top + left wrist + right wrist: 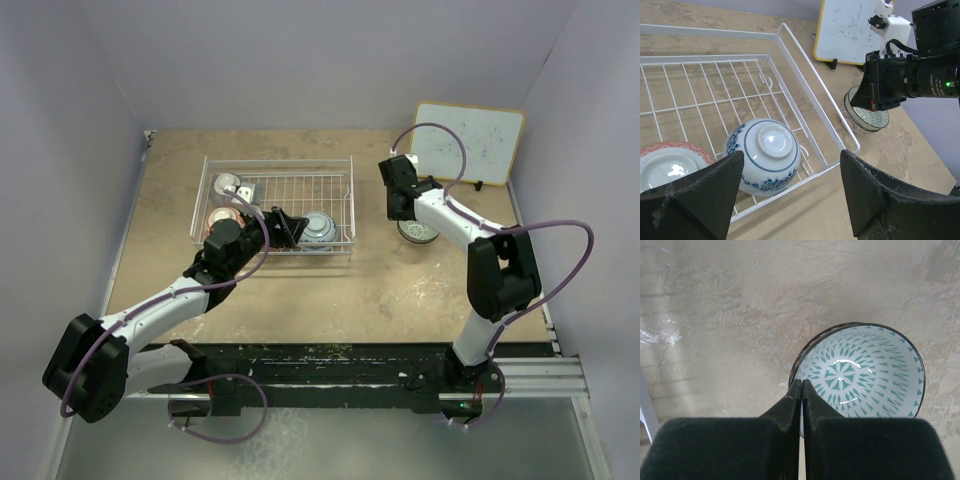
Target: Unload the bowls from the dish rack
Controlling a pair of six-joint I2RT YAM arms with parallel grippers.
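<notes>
From where I stand, the left gripper (790, 155) hangs spread wide over the near right corner of the dish rack (330, 182). Below it the blue-and-white bowl (765, 152) sits upside down on the wires, closer to one finger than the other. An orange-rimmed bowl (670, 165) and a pale bowl (228, 186) lie at the rack's left end. The right gripper (801, 384) is pinched shut, its tips over the rim of the teal-patterned bowl (860, 372), which rests on the table (740, 300) right of the rack. I'd centre the open claw on the inverted bowl first and come down astride its rounded body. Then close gently, since glazed ceramic will likely slip, and lift straight up over the low wire wall before swinging out.
</notes>
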